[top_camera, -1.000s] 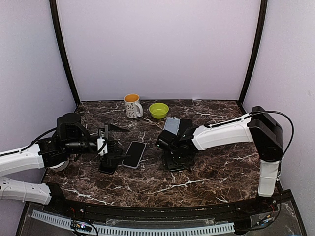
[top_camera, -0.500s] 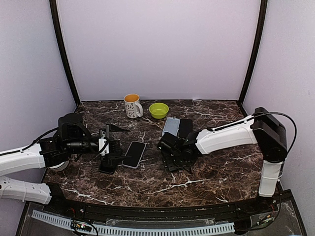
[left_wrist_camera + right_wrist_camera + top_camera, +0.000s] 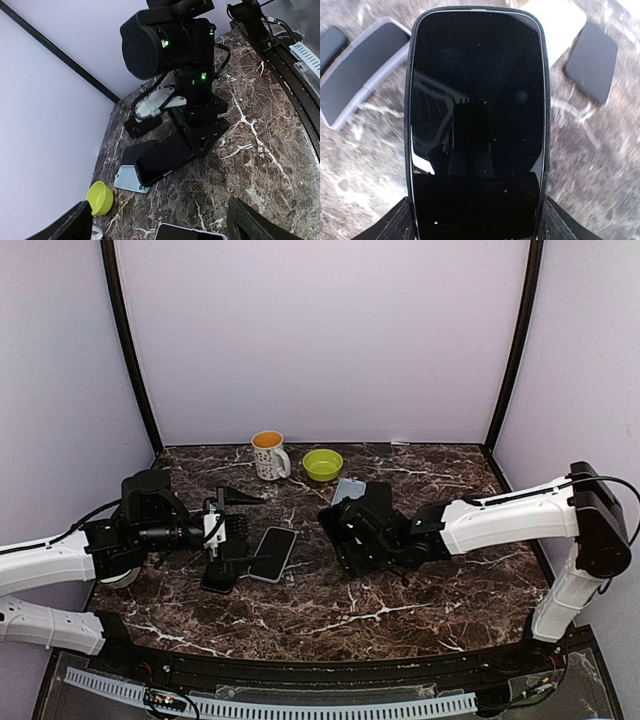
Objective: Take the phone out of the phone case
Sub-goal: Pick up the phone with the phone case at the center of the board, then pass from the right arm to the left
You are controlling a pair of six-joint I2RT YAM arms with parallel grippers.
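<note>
The right fingers (image 3: 400, 223) grasp the black phone (image 3: 475, 115), still in its dark case; a pale blue item (image 3: 126, 181) lies on the desk (image 3: 260, 165); left fingers (image 3: 70, 227) released.

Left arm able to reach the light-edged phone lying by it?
Likely yes: light-edged phone lies flat just beyond the open left gripper, nothing between; right gripper, gripping a black phone, sits clear to the right.
</note>
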